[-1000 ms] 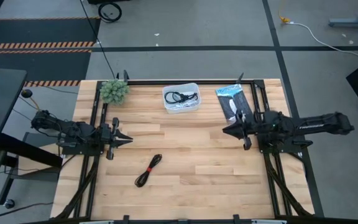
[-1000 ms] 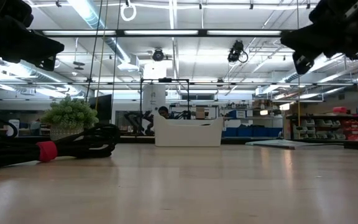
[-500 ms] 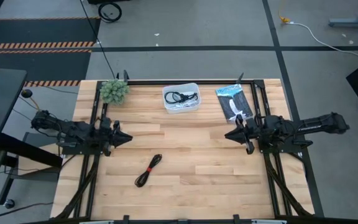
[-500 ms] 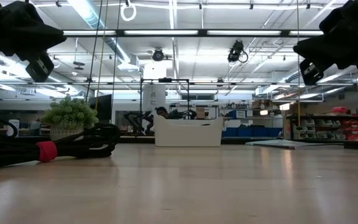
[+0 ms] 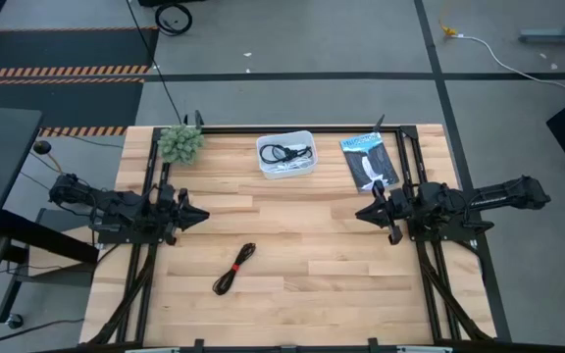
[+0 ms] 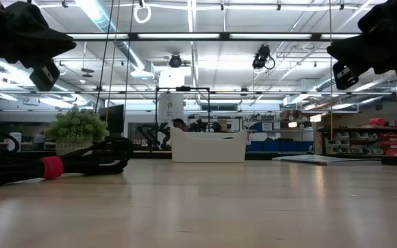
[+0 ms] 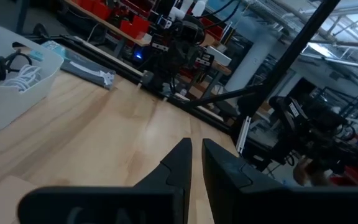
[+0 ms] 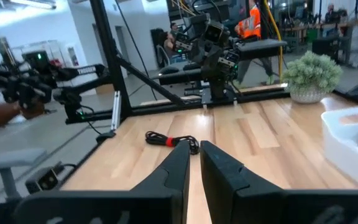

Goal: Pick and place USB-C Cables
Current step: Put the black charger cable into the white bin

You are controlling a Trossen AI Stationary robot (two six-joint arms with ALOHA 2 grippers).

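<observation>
- The left gripper [image 5: 200, 213] hangs above the table's [image 5: 302, 255] left side, its fingers [image 7: 180, 163] drawn close with only a thin slit between them, pinching nothing.
- The right gripper [image 5: 361, 213] hangs above the right side, facing the left one; its fingers [image 8: 180, 163] are likewise nearly pressed together and empty.
- Neither claw touches the wood or any cable.
- The black cable with red tie [image 5: 234, 269] lies on the bare wood in front, between the two arms and nearer the left one, well apart from both grippers.
- The white bin [image 5: 285, 155] stands at the table's far edge; a black cable [image 5: 289, 152] and a white cable [image 5: 282, 169] lie inside it.
- A blue-grey cable cannot be made out; the bin wall hides most of the contents in the low view.
- In the low view both grippers are cut off at the upper corners.
- A printed packet [image 5: 369, 162] lies beside the right arm, and a green plant [image 5: 180, 143] sits at the far left corner.
</observation>
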